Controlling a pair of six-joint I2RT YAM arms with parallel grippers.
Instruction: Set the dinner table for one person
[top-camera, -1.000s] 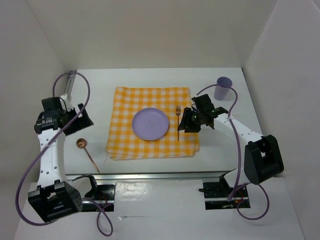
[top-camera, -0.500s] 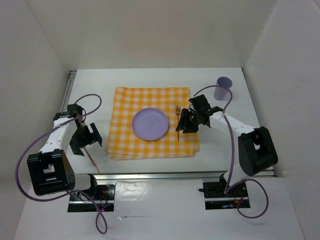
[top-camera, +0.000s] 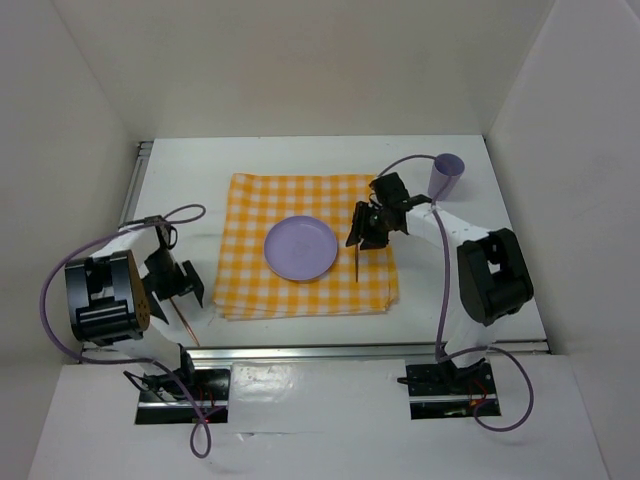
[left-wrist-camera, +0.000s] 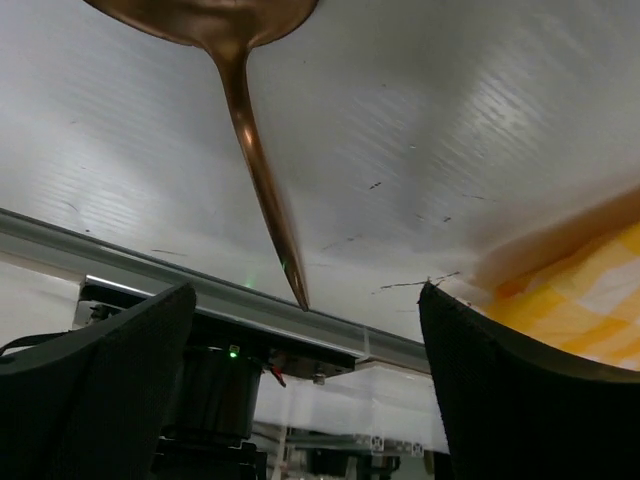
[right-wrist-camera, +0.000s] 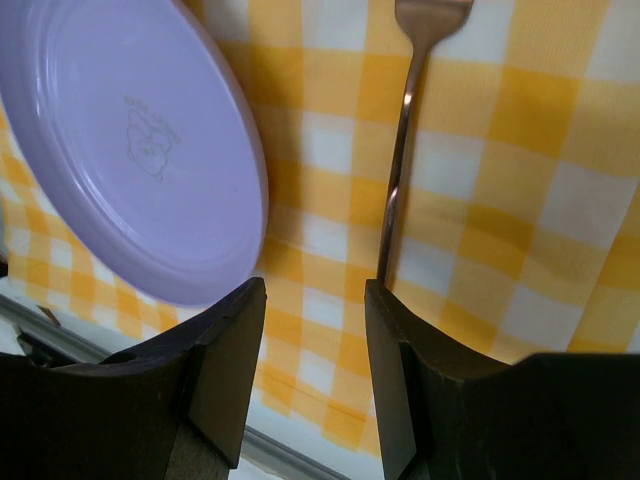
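On the white dinner table (top-camera: 455, 280) lies a yellow checked cloth (top-camera: 310, 200) with a purple plate (top-camera: 300, 248) in its middle. A copper fork (top-camera: 356, 265) rests on the cloth right of the plate; my right gripper (top-camera: 362, 232) hovers over its upper part. In the right wrist view that gripper (right-wrist-camera: 315, 370) is open and empty, the fork (right-wrist-camera: 403, 130) just beside its right finger and the plate (right-wrist-camera: 130, 140) to the left. A copper spoon (left-wrist-camera: 255, 170) lies left of the cloth. My left gripper (top-camera: 176, 282) hangs wide open over it (left-wrist-camera: 310, 400), touching nothing.
A purple cup (top-camera: 447, 173) stands at the back right of the table. A metal rail (top-camera: 330, 351) runs along the near edge, another (top-camera: 134, 185) along the left side. White walls enclose the table. The cloth's corner (left-wrist-camera: 590, 290) lies close to my left gripper.
The left arm moved toward the near edge and lowered its open gripper over the spoon. The right gripper shifted left and back, onto the fork line. Both openings are unchanged.
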